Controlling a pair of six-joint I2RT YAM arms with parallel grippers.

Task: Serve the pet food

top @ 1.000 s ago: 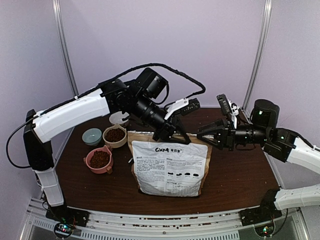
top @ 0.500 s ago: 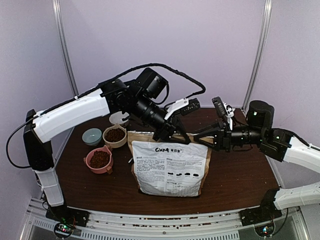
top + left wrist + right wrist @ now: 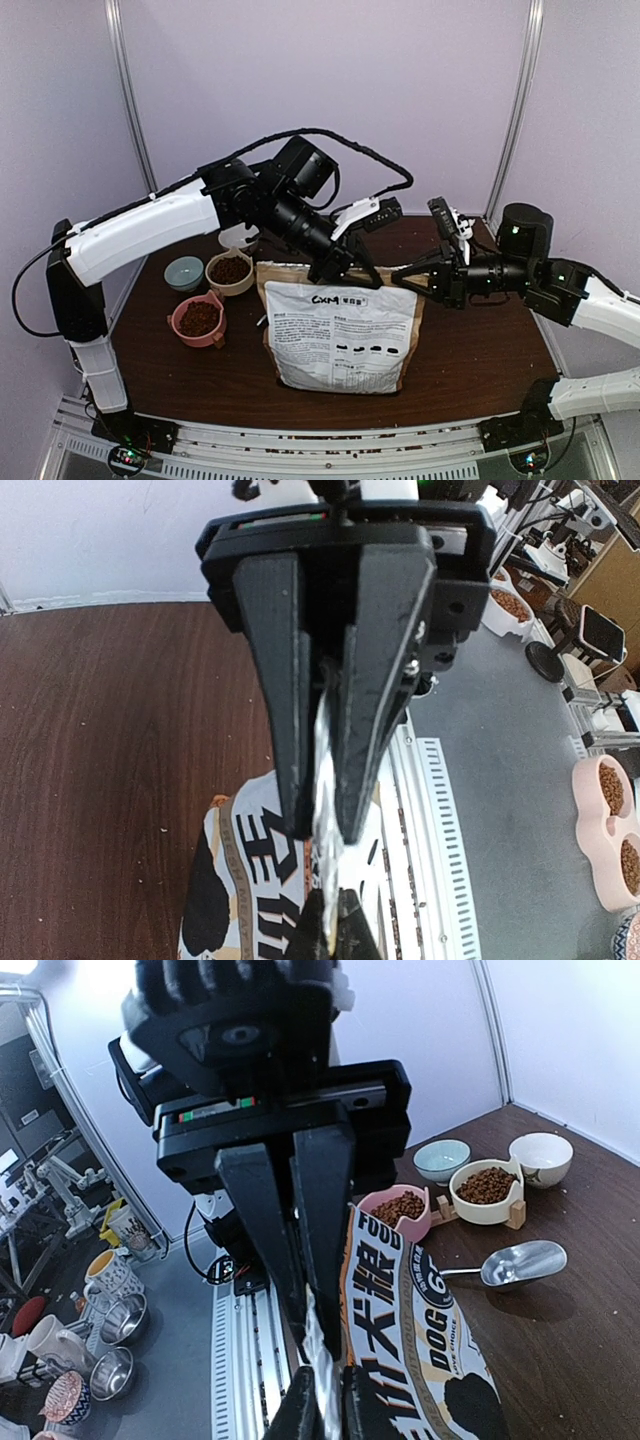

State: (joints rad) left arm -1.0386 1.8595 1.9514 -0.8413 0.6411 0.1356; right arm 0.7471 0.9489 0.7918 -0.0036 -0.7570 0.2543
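Standing upright on the counter [image 3: 470,350], the foil bag [image 3: 340,335] has its top seam pinched in two places: the left gripper [image 3: 338,268] and right gripper [image 3: 405,272] each have jaws clamped on it. Left of the bag, pet food [image 3: 199,318] fills the pink bowl [image 3: 198,341] and beige bowl [image 3: 230,289].

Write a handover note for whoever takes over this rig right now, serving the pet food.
Left claw shut on the top edge of the bag, which stands upright mid-table.
Right claw shut on the same edge, further right.
Pet food sits in the pink bowl and beige bowl left of the bag; blue bowl and white bowl look empty. Scoop lies by the bowls.
Done: bag top gripped, two bowls filled.
Left: probably finish pressing the bag's top edge shut.
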